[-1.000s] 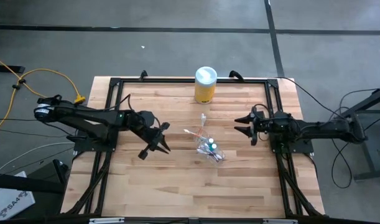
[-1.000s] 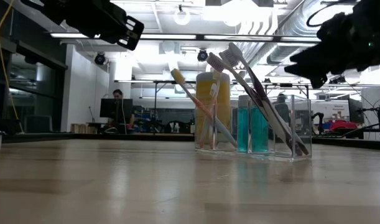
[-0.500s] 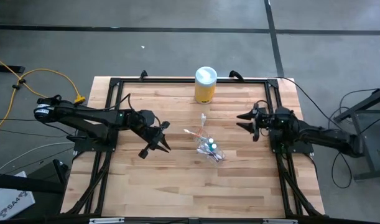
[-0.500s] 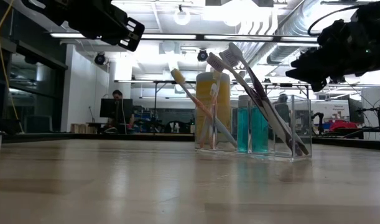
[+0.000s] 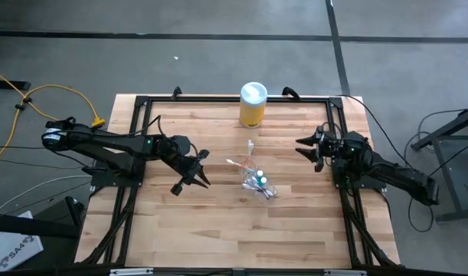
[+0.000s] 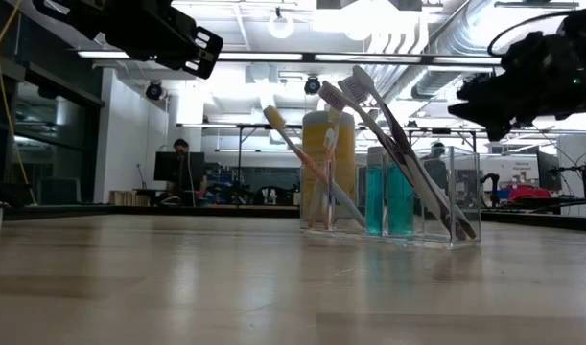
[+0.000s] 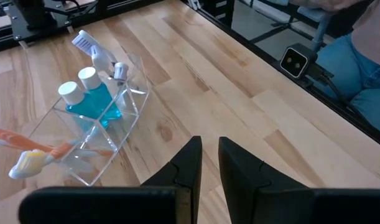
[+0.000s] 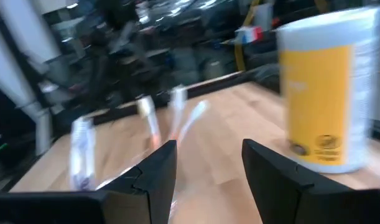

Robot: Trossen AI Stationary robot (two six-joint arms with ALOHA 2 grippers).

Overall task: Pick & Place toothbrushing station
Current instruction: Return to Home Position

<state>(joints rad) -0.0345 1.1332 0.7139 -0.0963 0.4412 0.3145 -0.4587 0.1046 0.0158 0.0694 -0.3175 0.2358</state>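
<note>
Toothbrushing station (image 5: 258, 182) unmoved; right pincer (image 5: 306, 151) farther back, fingers apart.

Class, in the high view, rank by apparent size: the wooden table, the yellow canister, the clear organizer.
Largest: wooden table.
Then yellow canister and clear organizer: about alike; the canister's top sits nearer the camera, so unranked.

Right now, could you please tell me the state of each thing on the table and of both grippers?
Organizer: upright, loaded.
Toothbrushes: leaning inside the organizer, heads up.
Blue tubes: upright in the organizer, capped.
Yellow canister: upright, lid on.
Left gripper: slightly open, empty.
Right gripper: open, empty.
</note>
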